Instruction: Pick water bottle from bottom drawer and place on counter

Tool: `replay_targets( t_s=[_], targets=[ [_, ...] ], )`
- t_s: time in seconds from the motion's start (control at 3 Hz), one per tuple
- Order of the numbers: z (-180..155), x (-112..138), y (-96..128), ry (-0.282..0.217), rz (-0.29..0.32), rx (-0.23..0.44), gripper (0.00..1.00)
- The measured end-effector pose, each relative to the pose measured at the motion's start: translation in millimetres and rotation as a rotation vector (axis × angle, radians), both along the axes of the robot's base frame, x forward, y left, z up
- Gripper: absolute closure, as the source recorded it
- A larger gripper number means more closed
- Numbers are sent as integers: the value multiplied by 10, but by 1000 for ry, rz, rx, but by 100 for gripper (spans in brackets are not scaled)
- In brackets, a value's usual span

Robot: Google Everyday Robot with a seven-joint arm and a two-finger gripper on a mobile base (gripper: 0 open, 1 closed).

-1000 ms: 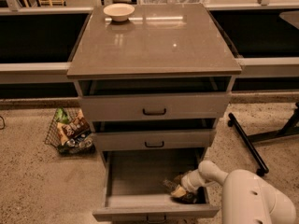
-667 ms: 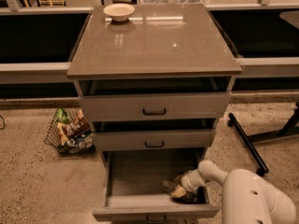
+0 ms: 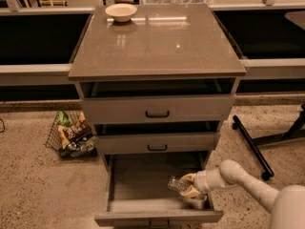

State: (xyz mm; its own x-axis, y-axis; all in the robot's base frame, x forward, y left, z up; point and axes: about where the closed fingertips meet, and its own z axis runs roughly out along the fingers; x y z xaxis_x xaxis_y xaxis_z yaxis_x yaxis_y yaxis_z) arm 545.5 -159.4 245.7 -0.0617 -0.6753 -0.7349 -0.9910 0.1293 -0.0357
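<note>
**Status: changes vs. approx. 1 s ago, largest item first**

1. Counter (image 3: 157, 46): no change noted. A bowl (image 3: 121, 12) is seen at the far-left corner. The bottle has not yet been placed here.
2. Upper drawers (image 3: 157, 109): no change. Both are seen partly pulled out above the work area.
3. Bottom drawer (image 3: 138, 180): pulled fully out, as before. The floor is exposed on the left and in the middle.
4. Arm (image 3: 248, 182): reached in from the lower right, w/ an upward shift in pos. noted.
5. Gripper (image 3: 191, 191): located inside the bottom drawer at the front-right corner, low over the floor. It is seen clamped around the bottle.
6. Water bottle (image 3: 175, 184): this is the main change. Before, a clear end was only faintly seen at the gripper's left. Now a clear end is seen sticking out to the gripper's left, tilted upward.

**Meaning for task (judgement):** the grasp is taken as made and the lift as just begun. Removal from the drawer and placement on the counter are left to be done.

**Bottle vs. gripper:** the bottle is held in the gripper, w/ the rest of the body hidden. It remains within the drawer, below the upper drawer fronts.
</note>
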Motion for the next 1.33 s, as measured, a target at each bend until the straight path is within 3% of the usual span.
replay_targets(
  t_s=[0.33,1.0,1.33],
  targets=[
    [725,-99,-41,-98,72,44,100],
    [798,-92,-43,-109,79,44,100],
    [1191,22,-14,-172,150,22,100]
  ],
)
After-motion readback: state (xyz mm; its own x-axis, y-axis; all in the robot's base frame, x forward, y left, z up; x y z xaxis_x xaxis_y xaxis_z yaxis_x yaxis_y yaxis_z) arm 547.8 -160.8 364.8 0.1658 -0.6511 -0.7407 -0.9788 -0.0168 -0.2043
